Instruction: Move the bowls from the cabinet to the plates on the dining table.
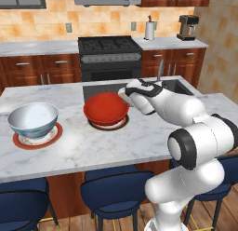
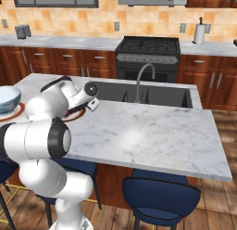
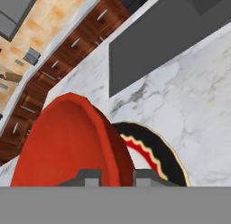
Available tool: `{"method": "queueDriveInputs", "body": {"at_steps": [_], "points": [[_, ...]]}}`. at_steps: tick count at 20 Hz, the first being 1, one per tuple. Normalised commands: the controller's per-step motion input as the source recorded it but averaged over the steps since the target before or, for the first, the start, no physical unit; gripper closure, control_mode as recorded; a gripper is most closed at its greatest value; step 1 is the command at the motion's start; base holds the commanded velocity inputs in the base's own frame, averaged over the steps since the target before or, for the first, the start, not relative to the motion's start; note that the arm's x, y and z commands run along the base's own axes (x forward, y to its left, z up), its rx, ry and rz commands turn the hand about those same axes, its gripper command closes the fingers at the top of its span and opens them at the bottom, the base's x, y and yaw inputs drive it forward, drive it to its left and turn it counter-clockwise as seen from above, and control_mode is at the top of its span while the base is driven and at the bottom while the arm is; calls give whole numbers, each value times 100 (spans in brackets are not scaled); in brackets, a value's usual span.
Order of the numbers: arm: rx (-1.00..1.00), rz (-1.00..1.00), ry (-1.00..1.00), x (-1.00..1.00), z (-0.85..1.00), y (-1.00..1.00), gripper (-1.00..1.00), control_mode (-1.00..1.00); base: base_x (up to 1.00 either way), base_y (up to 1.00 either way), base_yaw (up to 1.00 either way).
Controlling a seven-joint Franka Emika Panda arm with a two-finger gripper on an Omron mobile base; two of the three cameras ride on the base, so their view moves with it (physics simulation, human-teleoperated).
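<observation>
Rear flanking views; close hand view.

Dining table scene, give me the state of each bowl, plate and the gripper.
red bowl: tilted over its plate, rim between the gripper's fingers
gripper: shut on the red bowl's rim
grey-white bowl: upright on its plate
plate under red bowl: partly covered
plate under grey-white bowl: occupied

Red bowl over plate; grey-white bowl on plate

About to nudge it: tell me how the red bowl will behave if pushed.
The red bowl looks rigid and glossy, so it likely slides rather than flexes. Deep and wider than its plate, it may tip off the plate's edge.
</observation>
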Motion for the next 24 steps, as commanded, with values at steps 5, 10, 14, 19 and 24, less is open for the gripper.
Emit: {"method": "queueDriveInputs", "body": {"at_steps": [5, 10, 14, 19, 24], "points": [[0, 0, 0, 17, -8, -3, 100, -100, 0, 0, 0], [0, 0, 0, 27, -11, 0, 100, -100, 0, 0, 0], [0, 0, 0, 22, -13, 0, 100, -100, 0, 0, 0], [0, 0, 0, 10, -10, 0, 100, -100, 0, 0, 0], [0, 0, 0, 0, 0, 0, -100, -100, 0, 0, 0]]}}
